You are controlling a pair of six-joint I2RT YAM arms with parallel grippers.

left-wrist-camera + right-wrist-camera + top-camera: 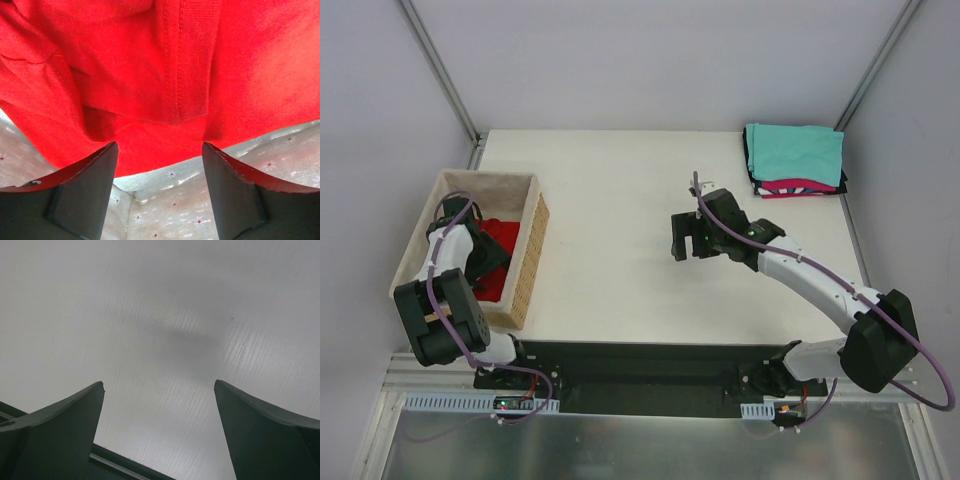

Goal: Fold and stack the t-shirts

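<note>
White table (620, 200), folded stack (795, 155) at 1 o'clock. Step: pickup of red t-shirt (508, 238) from basket (530, 270), 9 o'clock; left gripper (159, 145) jaws apart over it, no pinch yet; right gripper (158, 383) wide open, mid-table, empty. Next: close on cloth, lift clear of basket wall.

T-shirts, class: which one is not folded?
The red t-shirt, crumpled in the basket beneath the left gripper. The others, teal on top, lie folded in a stack at the far right corner of the table.
</note>
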